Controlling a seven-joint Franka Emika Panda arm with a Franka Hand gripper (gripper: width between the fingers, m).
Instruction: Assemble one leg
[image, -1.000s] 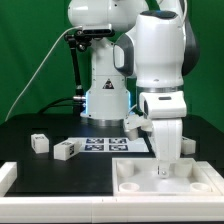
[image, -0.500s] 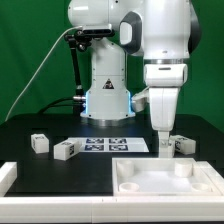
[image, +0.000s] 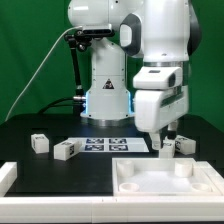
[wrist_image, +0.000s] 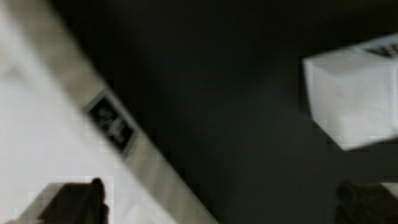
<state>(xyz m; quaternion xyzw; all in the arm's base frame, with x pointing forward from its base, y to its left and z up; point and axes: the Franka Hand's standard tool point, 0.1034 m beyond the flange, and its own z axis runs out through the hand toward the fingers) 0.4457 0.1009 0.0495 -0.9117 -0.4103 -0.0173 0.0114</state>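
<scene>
Leg (image: 167, 149) nearest my pincer (image: 165, 135) sat on the counter (image: 30, 125) just under it, beside a twin (image: 184, 146). The pincer hung spread apart and empty. On the wrist view the leg lay off toward one finger, not between them; I couldn't tell its long axis.

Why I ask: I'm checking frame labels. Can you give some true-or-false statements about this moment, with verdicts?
1. The gripper is open and empty. True.
2. Two legs lie at the exterior view's left of the marker board. True.
3. The white panel stands upright on the marker board. False: it lies flat, nearer the camera than that board.
4. The gripper hangs above those two legs. False: it hangs at the exterior view's right, by another leg.
</scene>
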